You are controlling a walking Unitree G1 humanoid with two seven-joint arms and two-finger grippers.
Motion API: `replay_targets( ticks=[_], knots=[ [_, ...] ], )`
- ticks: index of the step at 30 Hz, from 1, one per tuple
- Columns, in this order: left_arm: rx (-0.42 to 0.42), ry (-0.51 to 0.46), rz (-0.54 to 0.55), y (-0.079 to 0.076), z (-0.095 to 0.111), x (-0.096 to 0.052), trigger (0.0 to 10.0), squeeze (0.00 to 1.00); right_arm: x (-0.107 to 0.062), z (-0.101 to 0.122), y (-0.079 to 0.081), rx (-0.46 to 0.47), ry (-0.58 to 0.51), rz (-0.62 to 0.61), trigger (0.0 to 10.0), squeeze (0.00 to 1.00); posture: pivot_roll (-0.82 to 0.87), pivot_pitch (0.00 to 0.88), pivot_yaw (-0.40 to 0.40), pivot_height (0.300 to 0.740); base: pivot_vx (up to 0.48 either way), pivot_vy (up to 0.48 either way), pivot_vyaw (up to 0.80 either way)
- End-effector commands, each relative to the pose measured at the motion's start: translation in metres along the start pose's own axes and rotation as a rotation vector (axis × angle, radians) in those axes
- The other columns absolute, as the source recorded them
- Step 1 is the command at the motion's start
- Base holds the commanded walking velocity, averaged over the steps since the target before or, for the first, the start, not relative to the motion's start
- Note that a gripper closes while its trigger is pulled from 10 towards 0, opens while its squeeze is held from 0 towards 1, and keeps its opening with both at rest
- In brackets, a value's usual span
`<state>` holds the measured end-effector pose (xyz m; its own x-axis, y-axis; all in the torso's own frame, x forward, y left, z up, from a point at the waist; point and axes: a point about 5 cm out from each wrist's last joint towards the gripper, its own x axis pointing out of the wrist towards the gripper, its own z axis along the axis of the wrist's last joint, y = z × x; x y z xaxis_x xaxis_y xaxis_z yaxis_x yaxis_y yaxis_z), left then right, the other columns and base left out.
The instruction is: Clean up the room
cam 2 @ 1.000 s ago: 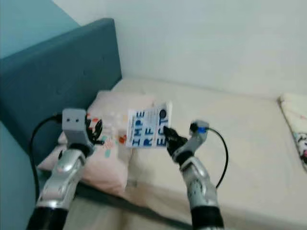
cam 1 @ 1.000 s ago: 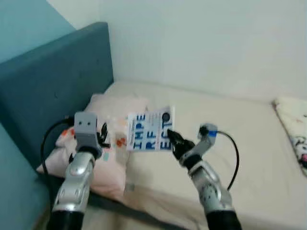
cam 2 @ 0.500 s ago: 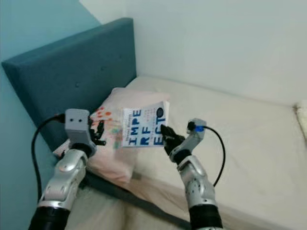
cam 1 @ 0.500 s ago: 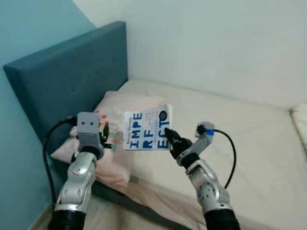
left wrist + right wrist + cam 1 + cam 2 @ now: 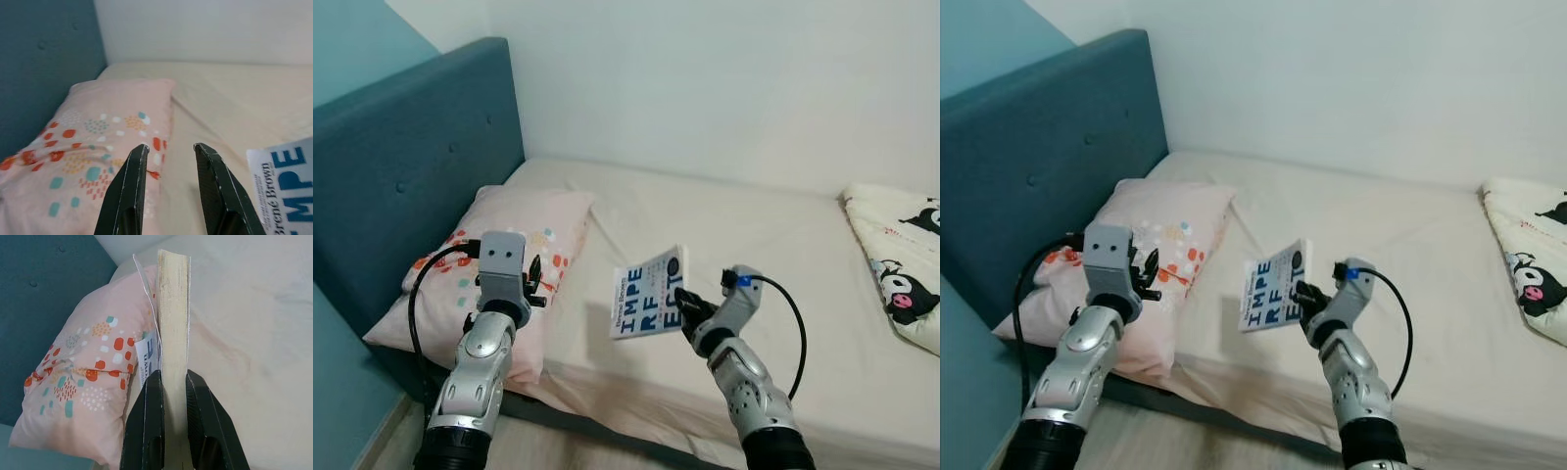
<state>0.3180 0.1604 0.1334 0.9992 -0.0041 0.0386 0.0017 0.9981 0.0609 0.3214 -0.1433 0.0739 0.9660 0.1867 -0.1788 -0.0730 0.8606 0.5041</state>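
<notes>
While right claw (image 5: pixel 682 297) grips book (image 5: pixel 648 293), cream bed (image 5: pixel 754 235) meets teal headboard (image 5: pixel 401 186)

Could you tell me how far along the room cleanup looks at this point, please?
Done: the book is off the bed, clamped in the right hand above the mattress. In hand: carrying it; no drop-off spot is visible. Left: putting it away; the left hand is open above the pink pillow, and a cartoon-print blanket lies at the bed's far end.
</notes>
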Motion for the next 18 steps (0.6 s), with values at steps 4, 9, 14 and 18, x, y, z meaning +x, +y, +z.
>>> replay_targets(
  ticks=[4,9,14,18],
  knots=[
    [-0.014,0.007,-0.017,-0.001,-0.005,-0.005,10.0,0.0,0.0,0.007,0.004,-0.019,-0.027,0.031,10.0,0.0,0.09,0.0,-0.065,0.74,0.0,0.0,0.0],
    [-0.026,-0.002,-0.019,-0.001,-0.005,-0.006,10.0,0.0,0.0,0.005,0.008,-0.029,-0.024,0.046,10.0,0.0,0.09,0.0,-0.069,0.74,0.0,0.0,0.0],
    [-0.033,-0.004,-0.015,0.0,-0.005,-0.007,10.0,0.0,0.002,0.005,0.011,-0.034,-0.029,0.059,10.0,0.0,0.09,0.0,-0.071,0.74,0.0,0.0,0.0],
    [-0.039,-0.001,-0.011,0.001,-0.006,-0.008,10.0,0.0,0.002,0.006,0.013,-0.036,-0.034,0.074,10.0,0.0,0.09,0.0,-0.072,0.74,0.241,0.0,0.0]
  ],
)
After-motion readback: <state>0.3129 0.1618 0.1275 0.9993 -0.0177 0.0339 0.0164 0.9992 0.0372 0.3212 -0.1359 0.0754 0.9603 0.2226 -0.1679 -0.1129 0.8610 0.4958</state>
